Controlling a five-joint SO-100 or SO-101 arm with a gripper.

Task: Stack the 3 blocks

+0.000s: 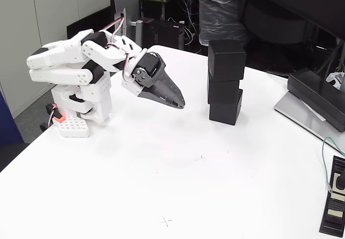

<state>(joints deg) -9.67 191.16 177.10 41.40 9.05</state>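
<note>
Three matte black blocks stand in one tower on the white table in the fixed view: the top block [227, 60], the middle block [223, 89] and the bottom block [226, 108]. The tower is a little crooked, with each cube turned slightly against the one below. My gripper [179, 103] hangs to the left of the tower, well apart from it, with its dark fingers pressed together and pointing down to the right. Nothing is held between them. The white arm [75, 61] is folded back over its base at the left.
A monitor stand and base [318, 101] sit at the right table edge. A black electronics box with white labels [335, 202] lies at the front right, with a thin green cable [325, 161] beside it. Dark clutter stands behind the table.
</note>
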